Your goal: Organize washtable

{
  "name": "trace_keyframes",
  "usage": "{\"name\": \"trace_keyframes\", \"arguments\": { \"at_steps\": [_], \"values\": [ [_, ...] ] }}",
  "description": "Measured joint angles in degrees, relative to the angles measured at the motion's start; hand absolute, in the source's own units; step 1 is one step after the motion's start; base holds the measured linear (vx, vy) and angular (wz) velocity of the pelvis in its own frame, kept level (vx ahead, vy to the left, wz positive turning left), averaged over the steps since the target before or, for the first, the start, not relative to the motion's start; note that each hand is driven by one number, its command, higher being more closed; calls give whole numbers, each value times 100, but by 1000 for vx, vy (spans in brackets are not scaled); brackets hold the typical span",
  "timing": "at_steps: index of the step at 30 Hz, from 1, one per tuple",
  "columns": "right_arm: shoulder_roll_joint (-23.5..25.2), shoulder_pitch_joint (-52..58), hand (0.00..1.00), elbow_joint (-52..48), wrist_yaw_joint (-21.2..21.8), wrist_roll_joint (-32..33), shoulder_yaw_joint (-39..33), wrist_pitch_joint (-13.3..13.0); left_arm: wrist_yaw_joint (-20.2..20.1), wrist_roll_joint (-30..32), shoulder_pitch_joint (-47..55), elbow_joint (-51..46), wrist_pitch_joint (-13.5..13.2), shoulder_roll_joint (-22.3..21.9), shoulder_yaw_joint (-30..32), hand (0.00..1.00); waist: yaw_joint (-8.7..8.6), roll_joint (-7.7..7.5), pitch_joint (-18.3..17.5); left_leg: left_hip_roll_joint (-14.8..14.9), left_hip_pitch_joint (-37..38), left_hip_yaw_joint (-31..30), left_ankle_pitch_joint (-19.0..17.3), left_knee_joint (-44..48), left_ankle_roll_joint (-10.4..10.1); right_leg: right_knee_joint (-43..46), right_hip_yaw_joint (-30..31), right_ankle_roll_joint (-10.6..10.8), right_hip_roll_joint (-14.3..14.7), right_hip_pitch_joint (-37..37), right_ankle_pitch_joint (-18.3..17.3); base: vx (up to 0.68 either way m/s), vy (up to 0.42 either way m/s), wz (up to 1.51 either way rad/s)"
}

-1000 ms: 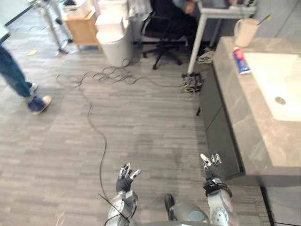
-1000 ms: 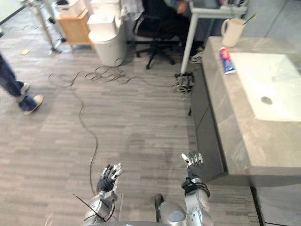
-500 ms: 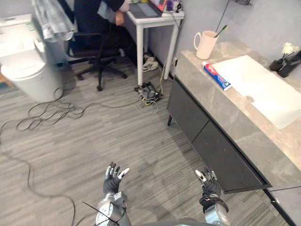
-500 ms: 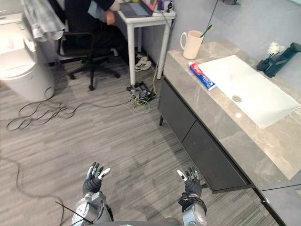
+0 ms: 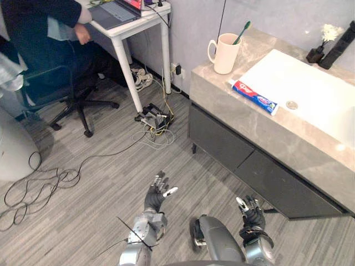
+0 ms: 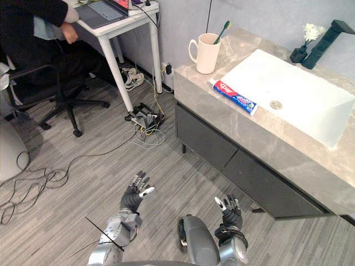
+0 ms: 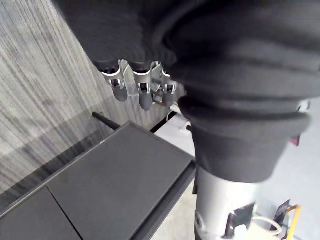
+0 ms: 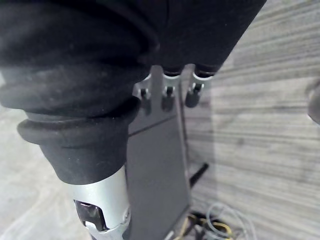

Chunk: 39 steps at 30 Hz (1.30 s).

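A mug holding a toothbrush is seen at one corner of the washtable, with a toothpaste tube lying beside the sink. The black faucet is shown whole in the right eye view and cut off in the left. Both hands are held low over the floor, well apart from the counter: the left hand spread, the right hand straight-fingered, nothing held. The dark cabinet front is seen past the fingers in the left wrist view.

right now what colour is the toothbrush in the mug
Green toothbrush, best in right eye view.
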Motion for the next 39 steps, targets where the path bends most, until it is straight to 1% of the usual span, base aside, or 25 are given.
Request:
{"name": "trace_keyframes", "arguments": {
  "at_steps": [2,3,4,5,6,8,9,11,13,14,15,16,17,18,19,20,22,25,26,27,30,33,37,38,39],
  "values": [
    [52,30,0,-326,6,3,123,-11,-10,-2,-27,26,12,-100,37,0,11,-62,42,232,-11,29,668,870,-139,-240,91,97,117,575,-94,430,-105,-12],
    [87,90,0,-489,6,9,143,-21,-12,-5,-21,24,11,-102,35,0,22,-107,67,354,-76,1,852,1392,-238,-430,219,159,162,865,-130,416,-90,-29],
    [169,194,0,-848,3,91,176,-66,-14,-49,41,-37,-9,-111,54,0,126,-125,74,608,-401,-123,1037,2585,-278,-855,439,177,283,1361,-140,285,-32,-53],
    [169,252,0,-1156,3,127,247,-123,-14,-72,158,-143,-24,-159,66,0,225,-155,92,828,-844,-242,1024,3678,-254,-1156,670,190,441,1694,-134,261,-19,-68],
    [152,285,0,-1281,4,170,313,-163,-14,-86,232,-190,-27,-161,85,0,308,-136,77,932,-1092,-354,1008,4159,-230,-1286,787,240,517,1828,-185,215,12,-88],
    [131,365,0,-1439,5,225,419,-198,-10,-85,443,-251,-22,-159,122,0,426,-161,60,1142,-1679,-477,774,4956,75,-1510,1126,167,656,2170,-229,172,41,-87],
    [131,431,0,-1438,-4,224,475,-193,-3,-82,632,-253,-17,-154,147,0,510,-242,38,1218,-1981,-457,611,5045,332,-1576,1413,162,663,2326,-247,179,54,-117],
    [135,525,0,-1434,-5,222,543,-186,4,-75,906,-254,5,-167,180,0,710,-335,-28,1254,-2314,-546,370,4395,701,-1630,2008,242,639,2490,-296,254,90,-147],
    [116,559,0,-1382,-17,219,534,-177,4,-56,946,-259,14,-145,183,0,766,-347,-50,1007,-2438,-1054,230,3124,675,-1629,2421,348,596,2552,-293,269,146,-129],
    [106,544,0,-1336,-20,213,533,-174,4,-43,946,-289,14,-141,174,0,756,-386,-83,752,-2442,-1548,197,2051,586,-1614,2750,441,545,2542,-270,247,163,-109],
    [104,545,0,-1284,-19,212,530,-174,4,-43,945,-305,12,-146,172,0,753,-408,-107,623,-2425,-1803,212,1551,559,-1613,2919,513,517,2533,-274,342,233,-143],
    [105,429,0,-1005,-11,203,475,-191,3,-42,874,-250,8,-148,181,0,714,-398,-143,404,-2313,-2202,446,474,230,-1610,3217,705,476,2494,-259,338,261,-150],
    [104,354,0,-765,-17,200,396,-165,2,-43,830,-247,3,-200,102,0,693,-371,-161,391,-2209,-2217,988,-342,60,-1603,3456,874,496,2411,-297,321,283,-159],
    [126,344,0,-668,-11,197,378,-154,-3,-43,783,-256,-11,-177,97,0,702,-345,-205,384,-2150,-2145,1249,-400,-41,-1598,3640,970,488,2350,-346,305,399,-173],
    [200,334,0,-435,-10,197,362,-131,0,-44,760,-253,-4,-69,137,0,620,-488,-312,347,-2040,-1610,1213,-541,25,-1617,4030,1293,401,2197,-285,215,350,-192],
    [291,316,0,-334,-15,199,368,-133,-2,-47,727,-277,-9,16,162,0,613,-531,-342,319,-1933,-1108,1146,-666,123,-1678,4268,1542,350,2039,-163,183,344,-195],
    [291,260,0,-99,-12,204,354,-126,0,-53,602,-249,-2,98,279,0,597,-624,-397,231,-1798,-495,1096,-717,207,-1886,4208,1763,212,1945,105,74,287,-180],
    [257,240,0,76,-14,208,266,-126,6,-60,283,-247,-15,214,375,0,590,-570,-404,92,-1561,-99,1033,-712,308,-1959,4202,1675,133,1945,358,14,171,-109],
    [218,244,0,80,-14,208,259,-126,11,-61,231,-210,-11,239,382,0,586,-503,-430,57,-1491,-24,1011,-712,338,-1959,4189,1666,110,1952,421,13,96,-47],
    [201,251,0,84,-14,207,261,-126,10,-61,234,-103,-12,230,376,0,575,-375,-437,10,-1442,-34,1005,-713,343,-1959,4080,1670,65,1975,447,18,69,-32],
    [196,241,0,229,-2,200,306,-84,8,-61,239,-49,-12,223,288,0,607,-232,-483,-5,-1310,-36,1003,-742,340,-1983,3862,1581,54,2089,509,40,5,-4],
    [190,178,0,229,21,157,314,-85,5,-61,306,-30,-13,195,257,0,614,-181,-534,-2,-1253,-45,1004,-810,338,-2028,3719,1545,58,2138,536,10,-21,4],
    [108,82,0,236,6,75,294,-92,9,-75,291,-16,-14,194,236,0,625,-174,-545,-18,-1280,-66,1004,-959,338,-2220,3429,1434,50,2136,656,-43,-35,2],
    [146,71,0,463,-83,40,77,-119,28,-132,409,210,-15,346,287,0,639,-400,-674,-416,-1446,-341,1380,-1512,493,-2801,2867,1454,-308,2039,817,-41,-25,0],
    [146,71,0,463,-83,40,77,-119,28,-133,409,210,-15,346,287,0,639,-399,-674,-416,-1446,-341,1380,-1511,493,-2801,2868,1454,-308,2039,817,0,0,0]
  ]
}}
